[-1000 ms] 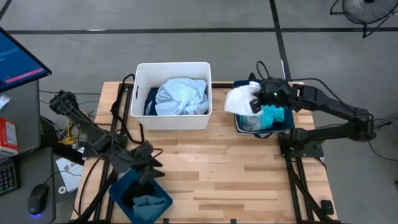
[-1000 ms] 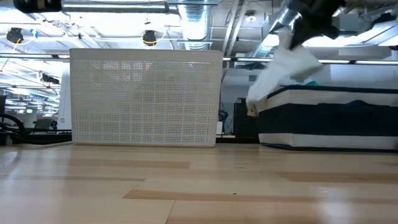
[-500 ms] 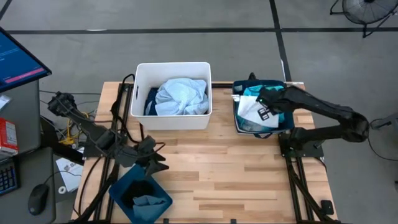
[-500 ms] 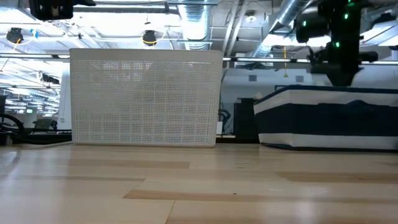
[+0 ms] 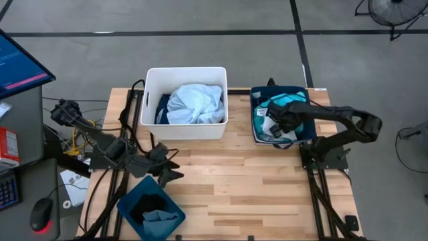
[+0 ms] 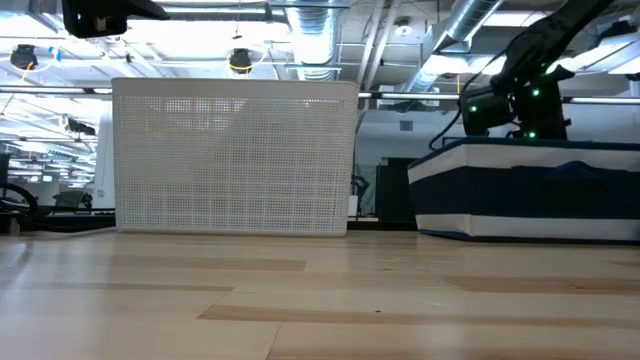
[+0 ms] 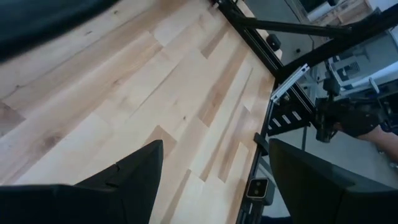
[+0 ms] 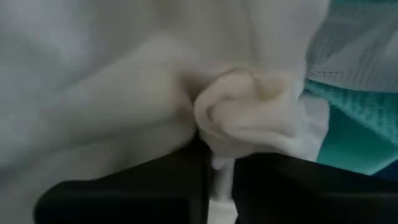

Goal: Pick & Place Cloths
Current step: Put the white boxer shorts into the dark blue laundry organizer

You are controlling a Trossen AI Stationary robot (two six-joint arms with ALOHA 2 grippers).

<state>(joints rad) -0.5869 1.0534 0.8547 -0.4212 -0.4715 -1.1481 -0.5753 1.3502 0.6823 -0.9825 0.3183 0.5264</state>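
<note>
A: The white cloth (image 8: 186, 81) is what the right gripper (image 5: 275, 123) is working on now. It lies in the navy fabric basket (image 5: 257, 100), pressed right against the fingers and bunched into a fold between them.

B: So the fingers are clamped on it?

A: Closed together with the fold nipped at their tips, as far as the right wrist view lets me judge; it is too close to be certain how firm the hold is.

B: Which step is this, then?

A: The release, I'd say. The next move calls for opening the fingers wider to leave the cloth in the basket, then a lift clear of the basket rim. A turquoise cloth (image 5: 284, 100) lies just beyond the gripper and could drag along.

B: And the other arm?

A: The left gripper (image 5: 167, 166) waits with fingers spread apart, just beside the dark teal tub (image 5: 128, 205), which holds a slate-grey cloth (image 5: 160, 217).
</note>
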